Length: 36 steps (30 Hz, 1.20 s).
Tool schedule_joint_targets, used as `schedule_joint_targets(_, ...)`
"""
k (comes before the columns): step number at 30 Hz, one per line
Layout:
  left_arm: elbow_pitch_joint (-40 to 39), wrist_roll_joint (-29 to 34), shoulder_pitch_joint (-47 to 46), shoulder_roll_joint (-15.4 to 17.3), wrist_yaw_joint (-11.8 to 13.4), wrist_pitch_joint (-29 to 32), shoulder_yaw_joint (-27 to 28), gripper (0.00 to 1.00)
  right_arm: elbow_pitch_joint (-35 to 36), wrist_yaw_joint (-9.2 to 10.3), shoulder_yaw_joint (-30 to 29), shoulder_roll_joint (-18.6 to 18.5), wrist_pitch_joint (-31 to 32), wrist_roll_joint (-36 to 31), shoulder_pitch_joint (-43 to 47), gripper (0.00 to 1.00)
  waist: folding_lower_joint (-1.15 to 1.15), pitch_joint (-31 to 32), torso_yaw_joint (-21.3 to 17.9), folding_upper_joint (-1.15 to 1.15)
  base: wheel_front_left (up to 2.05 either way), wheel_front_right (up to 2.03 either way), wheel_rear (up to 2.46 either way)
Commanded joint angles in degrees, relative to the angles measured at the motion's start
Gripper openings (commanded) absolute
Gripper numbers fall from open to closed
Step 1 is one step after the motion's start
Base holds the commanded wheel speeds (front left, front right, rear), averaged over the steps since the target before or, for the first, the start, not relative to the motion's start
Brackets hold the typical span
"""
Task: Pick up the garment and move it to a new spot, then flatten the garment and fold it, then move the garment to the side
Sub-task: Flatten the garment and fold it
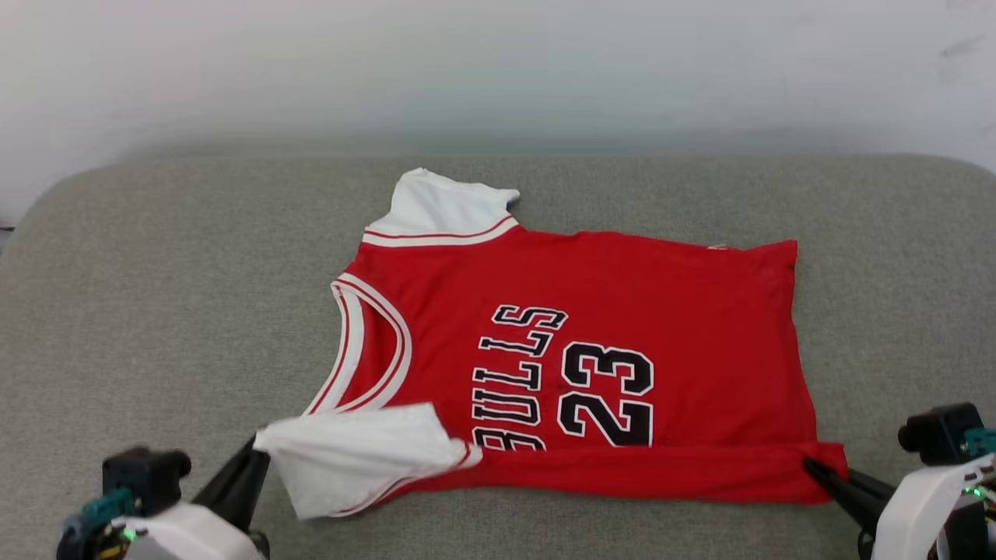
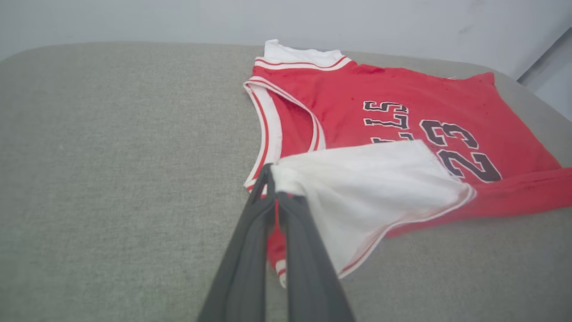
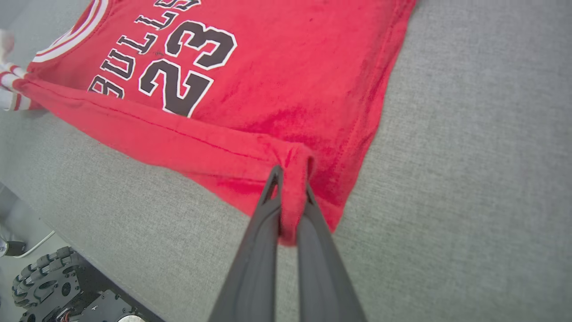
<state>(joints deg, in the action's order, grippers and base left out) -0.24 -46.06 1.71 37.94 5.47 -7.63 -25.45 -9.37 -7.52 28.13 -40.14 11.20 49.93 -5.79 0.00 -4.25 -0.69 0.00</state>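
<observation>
The garment (image 1: 661, 311) lies spread flat on the grey padded surface (image 1: 156, 327), so we judge folding just started: our left tool (image 1: 255, 455) is clamped on the near sleeve (image 1: 358, 459), our right tool (image 1: 813, 467) on the near hem corner (image 1: 829, 455), the move aside not yet done.

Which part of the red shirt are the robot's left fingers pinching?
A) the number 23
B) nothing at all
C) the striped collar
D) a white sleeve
D: the left fingers are shut on the near white sleeve of the garment, right at the sleeve's corner.
</observation>
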Motion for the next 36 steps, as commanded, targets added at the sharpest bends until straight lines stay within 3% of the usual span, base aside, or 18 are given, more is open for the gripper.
schedule_joint_targets(1,0.4,0.3,-1.6,0.2,-0.4,0.2,0.0,0.0,0.2,0.07,-0.4,0.3,0.0,-0.2,-1.1,0.0,0.0,-1.2,-0.5,0.0,0.0,0.0,0.0)
schedule_joint_targets(15,11.7,4.4,-21.8,0.2,-6.3,3.3,-1.3,0.0,-0.6,0.07,-2.3,3.4,-0.3,-3.2,-10.0,0.0,0.0,-11.9,-3.0,0.0,0.0,0.0,0.0)
schedule_joint_targets(31,28.4,5.5,-29.3,-4.1,-10.5,0.6,-4.6,0.0,-6.1,0.08,-2.6,5.9,0.3,-4.8,-13.7,0.0,0.0,-15.8,-3.1,0.0,0.0,0.0,0.0)
schedule_joint_targets(32,29.3,5.5,-29.6,-4.4,-10.6,0.3,-4.8,0.0,-6.3,0.09,-2.9,6.0,0.1,-4.5,-13.6,0.37,0.0,-15.6,-3.0,0.0,0.0,0.0,0.0)
schedule_joint_targets(33,30.0,5.4,-29.8,-4.7,-10.9,0.0,-4.9,0.13,-6.3,0.09,-3.3,6.2,0.1,-4.3,-13.5,1.0,0.0,-15.3,-2.9,0.0,0.0,0.0,0.0)
schedule_joint_targets(34,30.6,5.4,-30.0,-4.9,-10.9,-0.1,-5.1,0.44,-6.2,0.09,-3.7,6.2,-0.2,-4.2,-13.4,1.0,0.0,-15.0,-2.8,0.0,0.0,0.0,0.0)
schedule_joint_targets(35,31.0,5.8,-30.4,-4.8,-11.0,-0.7,-5.1,1.0,-6.0,0.08,-4.1,6.2,-0.4,-4.2,-13.3,1.0,0.0,-14.6,-2.7,0.0,0.0,0.0,0.0)
schedule_joint_targets(36,31.2,5.9,-30.6,-4.8,-11.1,-0.7,-5.2,1.0,-5.7,0.08,-4.3,6.1,-0.4,-4.1,-13.1,1.0,0.0,-14.1,-2.6,0.0,0.0,0.0,0.0)
